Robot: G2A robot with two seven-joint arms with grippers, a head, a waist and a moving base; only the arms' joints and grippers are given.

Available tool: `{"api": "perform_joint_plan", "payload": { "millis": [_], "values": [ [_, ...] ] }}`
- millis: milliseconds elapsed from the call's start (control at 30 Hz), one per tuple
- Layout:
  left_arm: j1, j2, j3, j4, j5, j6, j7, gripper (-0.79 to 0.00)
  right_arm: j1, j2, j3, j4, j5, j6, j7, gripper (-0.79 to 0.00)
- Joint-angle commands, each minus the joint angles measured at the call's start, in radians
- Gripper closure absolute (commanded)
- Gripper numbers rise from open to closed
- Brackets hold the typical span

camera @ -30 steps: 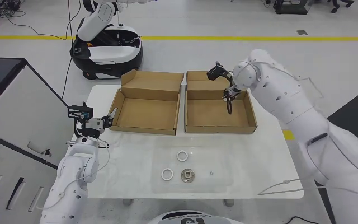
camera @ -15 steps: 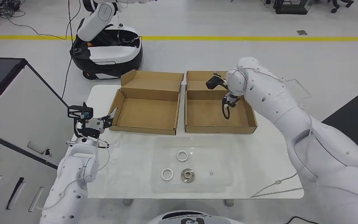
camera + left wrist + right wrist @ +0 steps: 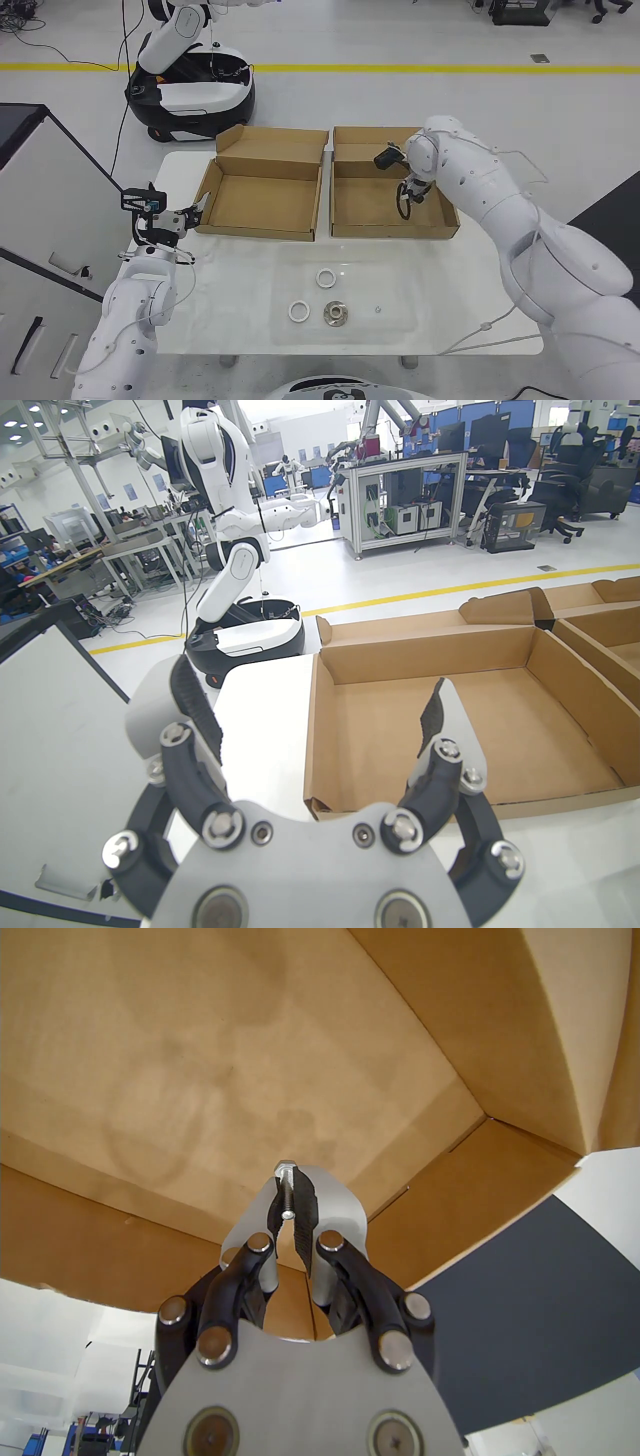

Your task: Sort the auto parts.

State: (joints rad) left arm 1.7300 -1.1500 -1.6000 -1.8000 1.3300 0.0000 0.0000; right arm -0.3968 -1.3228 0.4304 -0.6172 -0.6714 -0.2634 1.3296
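My right gripper (image 3: 292, 1200) is shut on a silver bolt (image 3: 286, 1188), its threaded shaft held between the black pads. It hangs inside the right cardboard box (image 3: 440, 200), close above the box floor (image 3: 210, 1058); the top view shows this gripper (image 3: 404, 205) near the box's right wall. My left gripper (image 3: 320, 720) is open and holds nothing, at the table's left edge beside the left cardboard box (image 3: 575, 700). The top view has this gripper (image 3: 190, 215) just left of that box (image 3: 215, 180). Two white rings (image 3: 325, 278) (image 3: 298, 312) and a metal bearing part (image 3: 335, 315) lie on the table's front.
A small screw-like piece (image 3: 378, 308) lies right of the bearing part. Both boxes stand side by side at the back of the white table (image 3: 460, 300), flaps up. A second robot on a black base (image 3: 195, 95) stands behind the table.
My right gripper has moved down and a little toward the front inside the right box, still holding the bolt. The left arm has stayed still.
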Motion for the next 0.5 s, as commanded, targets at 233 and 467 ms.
{"api": "perform_joint_plan", "payload": {
  "millis": [233,467],
  "values": [
    [0.000,0.000,0.000,0.000,0.000,0.000,0.000,-0.785,0.005,-0.023,0.005,0.060,0.007,-0.013,-0.020,0.000],
    [0.000,0.000,0.000,0.000,0.000,0.000,0.000,-0.785,-0.003,-0.039,0.010,0.098,0.015,-0.012,-0.038,0.000]
  ]
}}
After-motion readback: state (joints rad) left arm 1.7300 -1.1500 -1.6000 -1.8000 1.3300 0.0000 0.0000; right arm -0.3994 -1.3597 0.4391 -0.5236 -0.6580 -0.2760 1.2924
